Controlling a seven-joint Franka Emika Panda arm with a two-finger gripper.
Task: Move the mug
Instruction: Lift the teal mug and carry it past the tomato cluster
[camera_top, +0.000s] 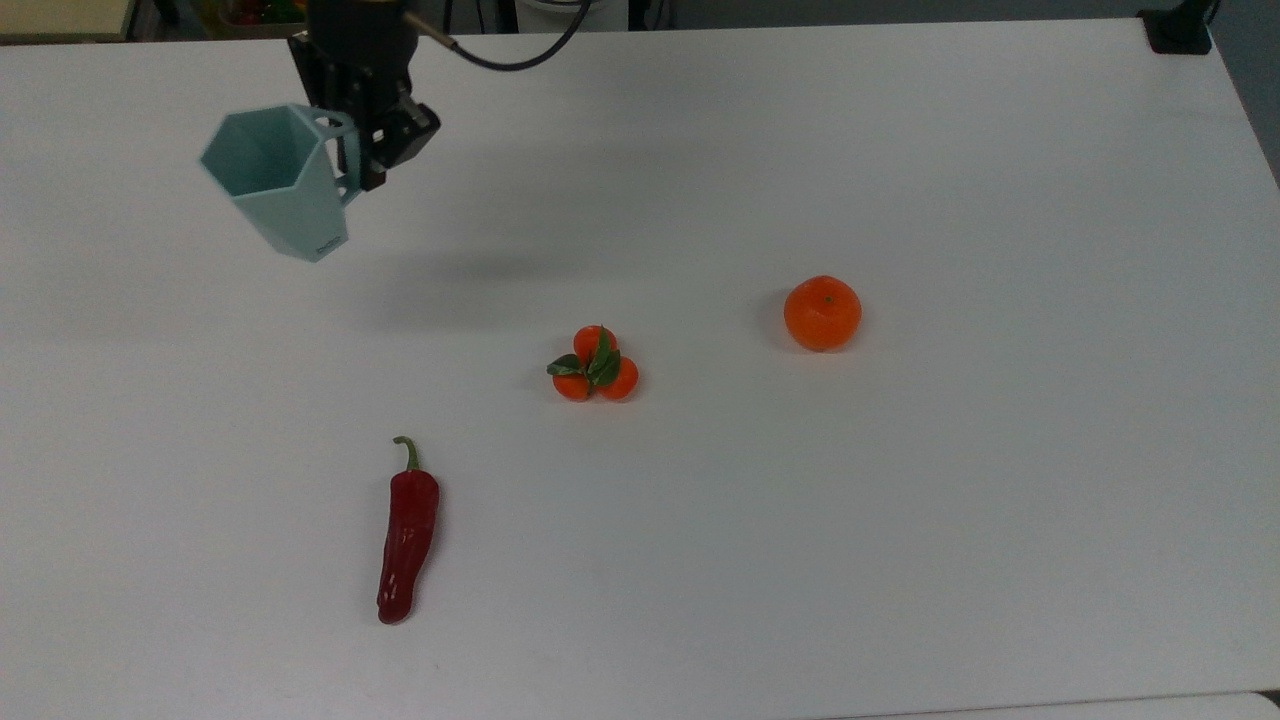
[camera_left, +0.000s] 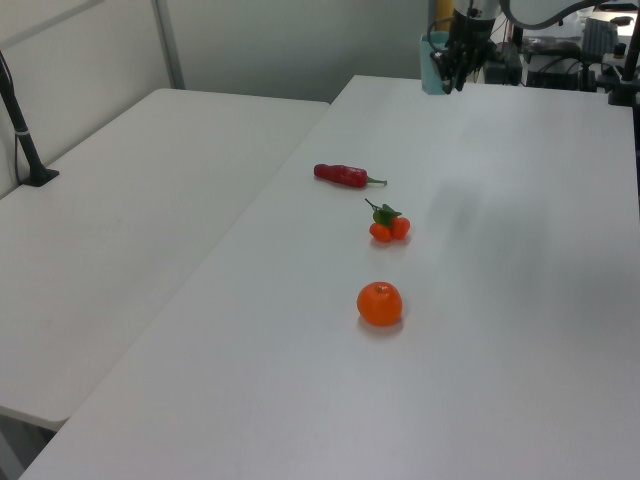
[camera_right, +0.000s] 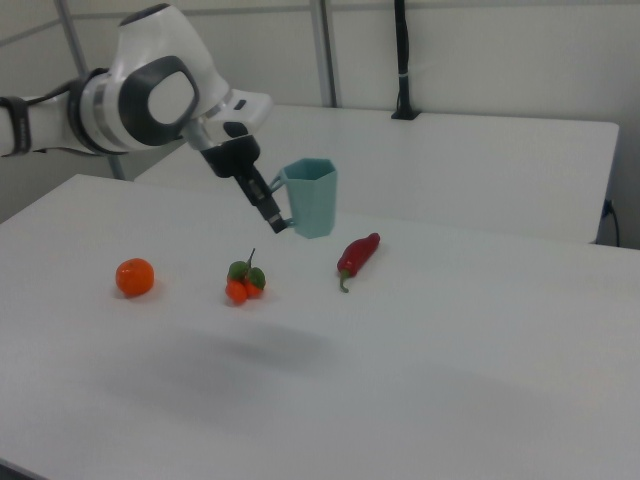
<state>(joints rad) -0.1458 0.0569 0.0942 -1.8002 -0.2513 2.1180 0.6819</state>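
Teal mug (camera_top: 283, 185) in end effector (camera_top: 362, 160)

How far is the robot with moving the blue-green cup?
Done: the gripper has the mug by its handle and has it lifted off the table, as the right view shows. In hand: the mug hangs in the air, upright. Left: setting it down and letting go.

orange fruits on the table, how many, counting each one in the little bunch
4. One large orange sits alone toward the top view's right; three small ones cluster with leaves near the table's middle. None looks hidden.
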